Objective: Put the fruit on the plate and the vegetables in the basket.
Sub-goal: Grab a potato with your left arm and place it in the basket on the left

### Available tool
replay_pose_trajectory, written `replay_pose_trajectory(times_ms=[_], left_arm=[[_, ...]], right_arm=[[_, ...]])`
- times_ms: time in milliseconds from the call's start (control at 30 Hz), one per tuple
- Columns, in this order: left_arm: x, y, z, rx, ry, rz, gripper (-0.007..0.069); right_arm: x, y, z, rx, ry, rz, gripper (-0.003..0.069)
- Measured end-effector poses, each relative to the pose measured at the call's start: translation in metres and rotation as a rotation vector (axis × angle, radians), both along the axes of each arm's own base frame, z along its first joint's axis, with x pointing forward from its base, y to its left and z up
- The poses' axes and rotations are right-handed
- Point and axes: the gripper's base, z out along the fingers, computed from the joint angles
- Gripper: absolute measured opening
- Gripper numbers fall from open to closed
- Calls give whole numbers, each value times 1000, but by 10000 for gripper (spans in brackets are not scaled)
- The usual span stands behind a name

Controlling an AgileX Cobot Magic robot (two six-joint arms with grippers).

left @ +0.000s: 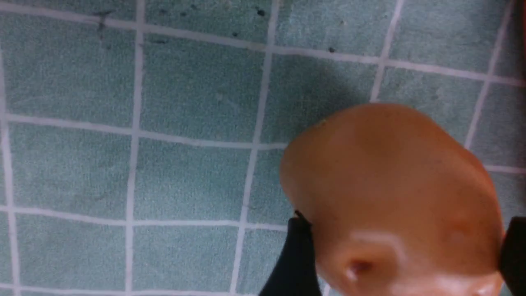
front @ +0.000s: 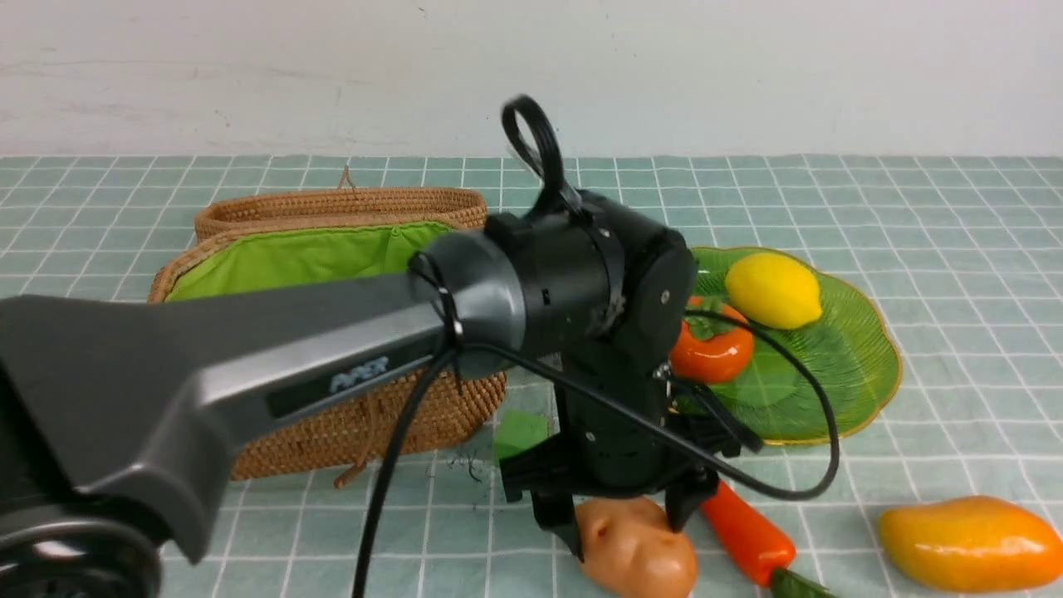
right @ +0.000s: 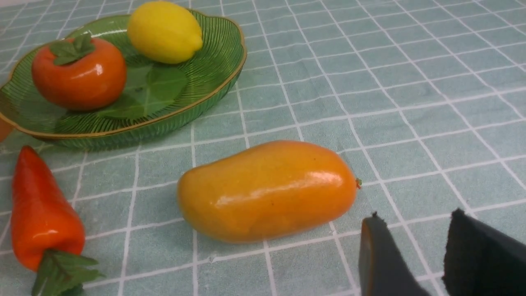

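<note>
Two fingers [left: 294,259] of the left pincer [front: 621,519] are spread wide, one on each side of the brown potato [front: 639,552], which lies on the cloth [front: 955,249] at the near edge. One finger looks to be touching it, but whether the potato is squeezed yet cannot be told.

For a good grab, the fingers should be kept low around the fat middle of the potato and closed slowly, since the skin is smooth and round and could slip out. It should then be lifted straight up, so that the carrot [front: 745,536] just to its right is not knocked. After that it has to be carried left and farther away, over the rim of the basket [front: 332,432], whose lid [front: 332,208] is folded back. A small green block [front: 521,432] is set between potato and basket and should be passed over.

The right pincer [right: 427,263] is held partly open with nothing in it, near the mango [front: 972,541], which lies on the cloth at the near right. The lemon [front: 774,291] and the persimmon [front: 714,353] are already on the green plate [front: 880,365], farther off on the right.

Everything is laid on a pale green cloth with white squares, flat and a bit fuzzy. A plain white wall [front: 249,66] is seen at the far side.
</note>
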Motion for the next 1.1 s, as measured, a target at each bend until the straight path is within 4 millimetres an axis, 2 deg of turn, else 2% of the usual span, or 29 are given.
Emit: replay_pose_trajectory(times_ms=[267,467,800,1100], left_arm=[[3,-3,-7,-4,1,4,611],[4,-4,-7,-6,-14,-22,575],[4,-3,-7,7,-28,-91,574],[6,6,-4,119,-68,-147,573]], right_arm=[[0,0,0,0,0,0,244],[0,0,0,0,0,0,244],[0,0,0,0,0,0,244],[0,0,0,0,0,0,244]])
